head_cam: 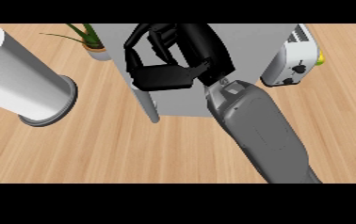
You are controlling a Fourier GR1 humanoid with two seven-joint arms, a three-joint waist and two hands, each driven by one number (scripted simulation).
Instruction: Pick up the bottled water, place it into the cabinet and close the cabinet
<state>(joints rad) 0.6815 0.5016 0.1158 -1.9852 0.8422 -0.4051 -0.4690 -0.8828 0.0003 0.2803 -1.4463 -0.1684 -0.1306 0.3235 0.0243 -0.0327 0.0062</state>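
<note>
**Right hand in front of the cabinet**

We see one grey forearm point(261, 129) entering from the lower right edge and reaching up toward the centre of the view. Its black right hand point(173, 53) is in front of the light grey box-shaped cabinet point(257, 49), before the left part of its front. The fingers are curled inward with the thumb point(163, 78) bent below them; we cannot tell whether anything is enclosed. The bottled water is not visible anywhere in the view, so we cannot tell where it is.

On the pale wooden counter point(104, 148), a large white cylinder with a flared grey base point(31, 89) stands upright at the left. A green potted plant point(90, 39) stands just beside the cabinet's upper left corner. A white toaster point(292, 58) stands beside its right side.
</note>
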